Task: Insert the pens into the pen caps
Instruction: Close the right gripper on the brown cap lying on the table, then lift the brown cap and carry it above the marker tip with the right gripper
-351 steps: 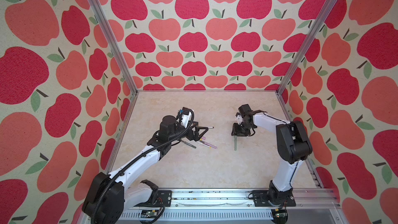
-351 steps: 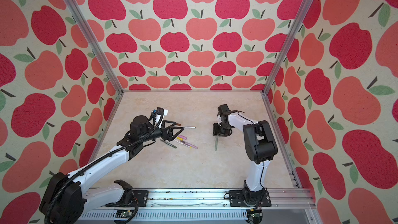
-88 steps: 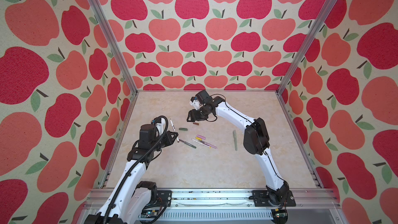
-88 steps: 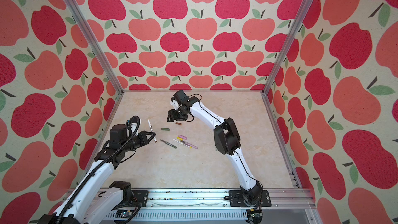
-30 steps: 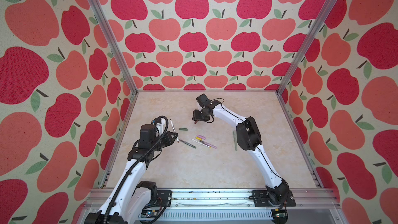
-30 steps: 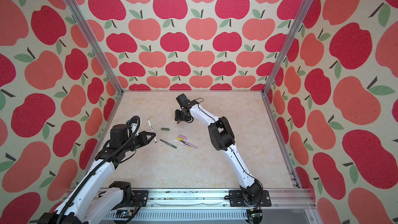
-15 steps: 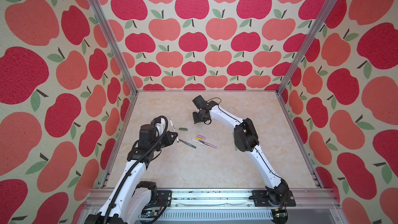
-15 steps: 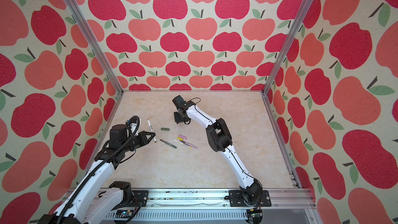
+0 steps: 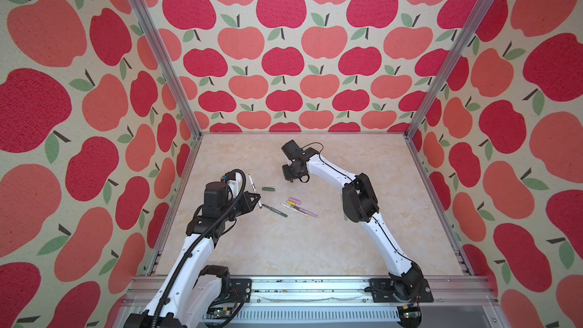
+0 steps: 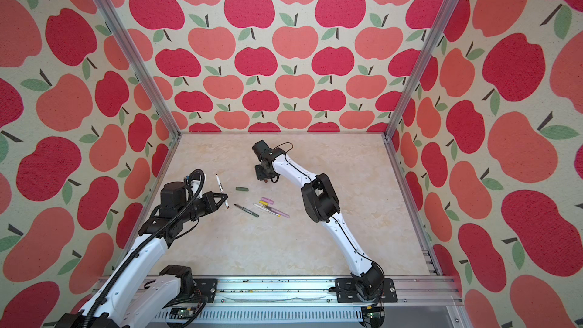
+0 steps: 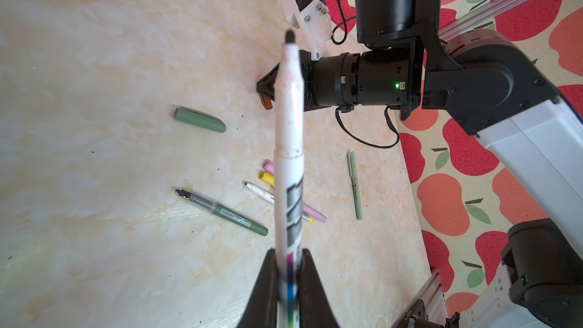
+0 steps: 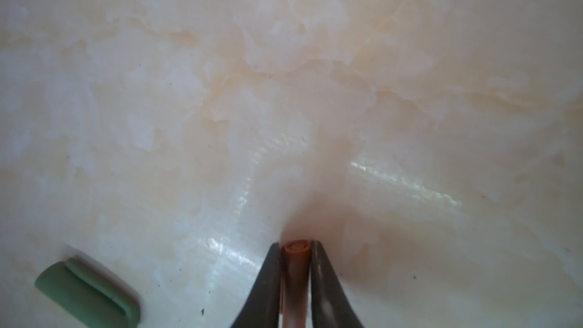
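Observation:
My left gripper (image 11: 288, 254) is shut on the grey-white pen (image 11: 288, 140), held above the table with its dark tip pointing away, as both top views show (image 9: 257, 198) (image 10: 224, 197). My right gripper (image 12: 295, 246) is down at the table further back (image 9: 295, 179), shut on the brown cap (image 12: 295, 247), which also shows in the left wrist view (image 11: 267, 104). A dark green cap (image 9: 268, 189) (image 12: 88, 291) lies between the grippers. Nearer the front lie the dark green pen (image 9: 276, 210), a lilac cap (image 9: 294, 200), a yellow cap (image 9: 291, 204), the white-and-yellow pen (image 9: 295, 209) and the lilac pen (image 9: 307, 212).
A sage green pen (image 11: 355, 184) lies alone to the right of the cluster, mostly hidden by the right arm's elbow (image 9: 359, 197) in both top views. Apple-print walls enclose the marble-look table (image 9: 284, 247) on three sides. A metal rail (image 9: 284, 291) runs along the front edge.
My right gripper has stayed down at the table and shut on the brown cap. The left arm and its pen have not moved.

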`<state>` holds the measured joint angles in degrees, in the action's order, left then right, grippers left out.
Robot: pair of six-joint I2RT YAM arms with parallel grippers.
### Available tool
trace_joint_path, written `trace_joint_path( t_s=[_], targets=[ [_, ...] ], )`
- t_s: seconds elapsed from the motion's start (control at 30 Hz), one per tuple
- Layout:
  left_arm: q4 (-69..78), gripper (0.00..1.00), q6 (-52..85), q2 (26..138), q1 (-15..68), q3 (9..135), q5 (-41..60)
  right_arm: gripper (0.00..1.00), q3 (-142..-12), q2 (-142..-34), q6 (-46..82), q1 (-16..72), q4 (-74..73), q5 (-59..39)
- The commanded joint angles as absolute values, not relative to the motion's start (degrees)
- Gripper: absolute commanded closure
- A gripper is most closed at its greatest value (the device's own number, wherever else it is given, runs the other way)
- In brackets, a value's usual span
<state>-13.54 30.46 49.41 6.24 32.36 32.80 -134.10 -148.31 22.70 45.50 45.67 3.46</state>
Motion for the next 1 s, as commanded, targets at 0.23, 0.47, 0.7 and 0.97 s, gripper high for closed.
trace_joint_path(
  t_s=[0.23, 0.47, 0.7, 0.97],
  targets=[
    [-13.62, 0.99, 30.01, 50.45, 5.98, 34.54, 33.05, 0.90, -128.24, -148.79, 20.01, 46.89, 49.21, 2.92],
    [-13.71, 0.99, 30.32, 50.42, 6.06, 34.63, 33.05, 0.93, -123.57, -144.19, 19.86, 46.85, 45.45, 3.00],
    [-13.54, 1.00, 30.04, 50.89, 6.85, 34.76, 33.22, 0.94, -121.30, -139.38, 20.76, 46.58, 43.00, 2.43],
    [-12.87, 1.00, 27.29, 54.11, 12.95, 36.20, 31.38, 0.96, -114.27, -130.07, 24.69, 44.11, 36.65, -0.44]
  ],
)
